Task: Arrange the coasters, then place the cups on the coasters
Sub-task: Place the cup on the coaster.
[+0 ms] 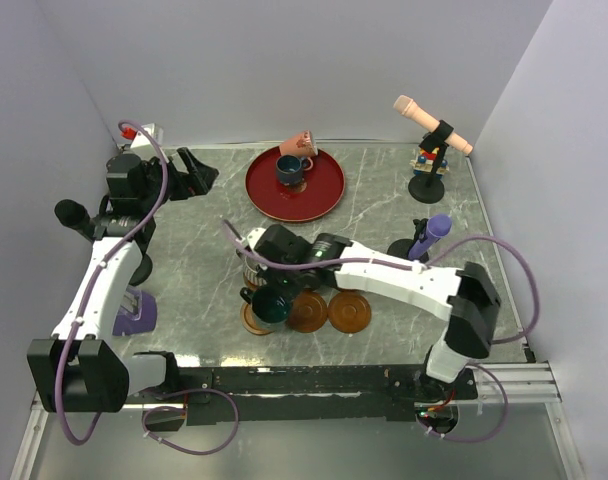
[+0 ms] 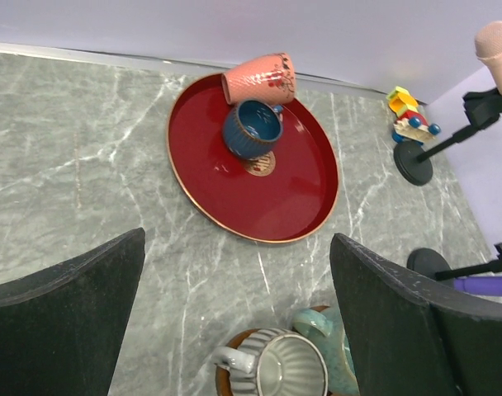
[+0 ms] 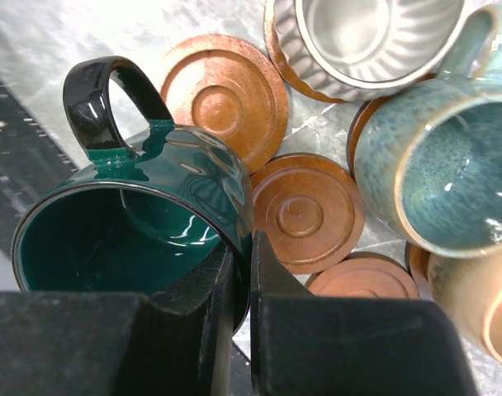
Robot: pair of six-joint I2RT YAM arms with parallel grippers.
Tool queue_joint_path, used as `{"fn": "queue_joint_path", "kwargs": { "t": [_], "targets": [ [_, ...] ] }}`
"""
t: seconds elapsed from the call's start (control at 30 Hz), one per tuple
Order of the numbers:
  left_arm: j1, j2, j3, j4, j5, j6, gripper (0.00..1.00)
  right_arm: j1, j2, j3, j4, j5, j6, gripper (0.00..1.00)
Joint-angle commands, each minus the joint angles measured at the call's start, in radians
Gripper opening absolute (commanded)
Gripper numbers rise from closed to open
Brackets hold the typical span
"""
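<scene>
My right gripper [image 3: 249,264] is shut on the rim of the dark green cup [image 3: 135,223], one finger inside and one outside. The cup hangs tilted over the leftmost coaster [image 1: 252,320], handle pointing away from the gripper. Two bare coasters [image 1: 307,312] [image 1: 349,312] lie beside it. Behind them, the grey ribbed cup [image 3: 358,37], the teal cup [image 3: 441,165] and the beige cup [image 3: 474,305] sit on coasters. The dark blue cup [image 2: 253,128] stands on the red plate [image 2: 300,206]. The pink cup [image 2: 259,76] lies tipped on the plate's far rim. My left gripper [image 2: 234,322] is open and empty at the back left.
A peach microphone on a black stand [image 1: 432,125] and a small colourful toy [image 1: 426,160] are at the back right. A purple microphone [image 1: 429,235] stands just behind my right forearm. A purple object [image 1: 134,312] and a black microphone [image 1: 74,215] are near the left arm.
</scene>
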Motion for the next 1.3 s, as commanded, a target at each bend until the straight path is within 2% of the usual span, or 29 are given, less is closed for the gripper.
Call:
{"fn": "queue_joint_path", "kwargs": {
  "t": [0.0, 0.2, 1.27],
  "targets": [
    [0.002, -0.044, 0.005, 0.018, -0.043, 0.025, 0.97, 0.018, 0.047, 0.088, 0.051, 0.065, 0.02, 0.0],
    [0.001, -0.046, 0.005, 0.016, -0.044, 0.031, 0.97, 0.03, 0.12, 0.113, 0.056, 0.106, 0.021, 0.0],
    [0.01, -0.047, 0.006, 0.019, -0.023, 0.028, 0.97, 0.043, 0.244, 0.117, 0.151, 0.123, -0.01, 0.0]
  ]
}}
